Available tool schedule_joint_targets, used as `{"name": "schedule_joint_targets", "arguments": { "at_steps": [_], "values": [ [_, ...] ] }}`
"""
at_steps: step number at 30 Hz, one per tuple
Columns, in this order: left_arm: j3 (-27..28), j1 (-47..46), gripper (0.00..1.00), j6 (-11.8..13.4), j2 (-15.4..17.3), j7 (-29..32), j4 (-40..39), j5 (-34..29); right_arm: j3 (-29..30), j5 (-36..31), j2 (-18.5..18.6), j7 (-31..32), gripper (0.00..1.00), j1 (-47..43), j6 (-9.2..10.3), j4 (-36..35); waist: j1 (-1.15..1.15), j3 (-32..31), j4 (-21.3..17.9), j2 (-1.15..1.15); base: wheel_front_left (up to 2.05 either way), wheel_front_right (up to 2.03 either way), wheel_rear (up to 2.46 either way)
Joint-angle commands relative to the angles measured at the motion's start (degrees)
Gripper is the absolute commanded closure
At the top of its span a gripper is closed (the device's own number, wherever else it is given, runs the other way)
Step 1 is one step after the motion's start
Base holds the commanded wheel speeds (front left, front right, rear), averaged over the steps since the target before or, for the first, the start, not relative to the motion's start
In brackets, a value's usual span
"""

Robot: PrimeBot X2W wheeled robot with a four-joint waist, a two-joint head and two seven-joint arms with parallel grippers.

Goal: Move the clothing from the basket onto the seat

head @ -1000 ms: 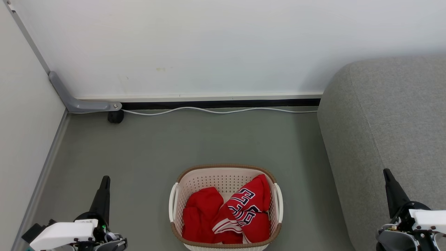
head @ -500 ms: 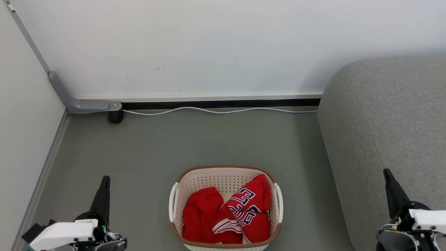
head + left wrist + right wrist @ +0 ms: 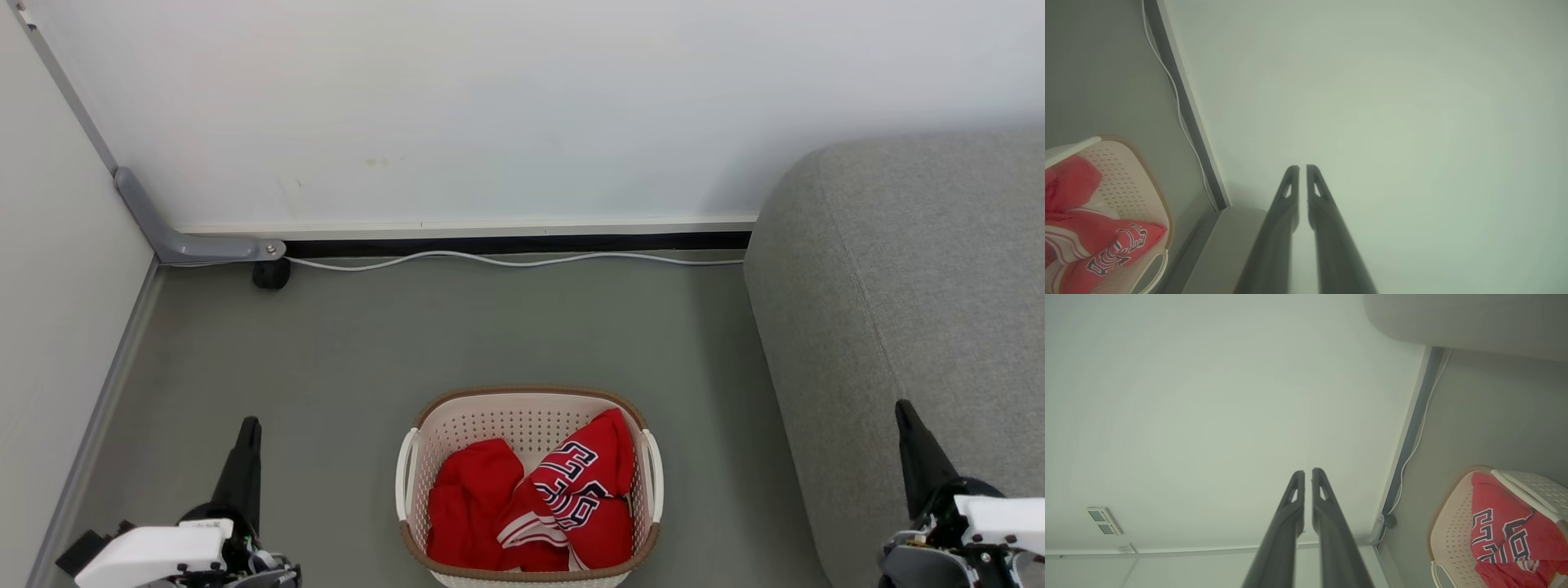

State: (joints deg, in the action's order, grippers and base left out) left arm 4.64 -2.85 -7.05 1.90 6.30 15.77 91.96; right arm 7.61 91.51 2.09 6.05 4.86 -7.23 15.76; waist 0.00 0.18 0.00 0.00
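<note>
The cream basket (image 3: pixel 529 402) sits on the grey floor at the bottom centre, with the red clothing inside: a plain red garment (image 3: pixel 472 510) on the left and a lettered jersey (image 3: pixel 580 490) on the right. The grey seat (image 3: pixel 914 294) fills the right side. My left gripper (image 3: pixel 248 425) stands shut to the left of the basket, holding nothing. My right gripper (image 3: pixel 902 406) stands shut over the seat's front edge, also holding nothing. The left wrist view shows the basket (image 3: pixel 1126 171), the jersey (image 3: pixel 1106 249) and the gripper (image 3: pixel 1302 167); the right wrist view shows the jersey (image 3: pixel 1506 526) and the gripper (image 3: pixel 1307 471).
A white wall runs across the back, with a white cable (image 3: pixel 506 258) along its base. A grey bracket (image 3: pixel 188 241) and a small black wheel (image 3: pixel 271 274) sit at the left corner. A side panel (image 3: pixel 57 310) closes the left. Open floor (image 3: pixel 490 327) lies beyond the basket.
Both grippers have sunk slightly lower in the head view. The basket and clothing have not moved.
</note>
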Motion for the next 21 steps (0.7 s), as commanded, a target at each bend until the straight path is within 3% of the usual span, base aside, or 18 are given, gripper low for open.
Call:
{"name": "schedule_joint_targets", "arguments": {
  "at_steps": [1, 12, 21],
  "values": [
    [0.0, 0.2, 0.00, 0.0, -0.1, 0.0, 0.4, 0.0, -0.1, 0.0, -0.1, 0.0, 0.00, -0.1, 0.00, 0.4, 0.00, 0.0, 0.0, 0.00, 0.00, 0.00, 0.00],
    [-1.0, 0.8, 0.00, 0.0, -0.9, -1.2, 2.9, 0.0, -0.3, -0.1, -0.4, 0.1, 0.00, -0.8, 0.00, 2.1, 0.12, -0.2, -0.1, 0.00, 0.00, 0.00, 0.00],
    [-2.1, -0.6, 0.00, 0.0, -0.8, -2.9, 3.7, -1.4, -1.2, -1.4, 0.7, -0.7, 0.00, 0.3, -0.03, 1.8, 0.00, -0.1, -0.2, 0.00, 0.00, 0.00, 0.00]
  ]
}}
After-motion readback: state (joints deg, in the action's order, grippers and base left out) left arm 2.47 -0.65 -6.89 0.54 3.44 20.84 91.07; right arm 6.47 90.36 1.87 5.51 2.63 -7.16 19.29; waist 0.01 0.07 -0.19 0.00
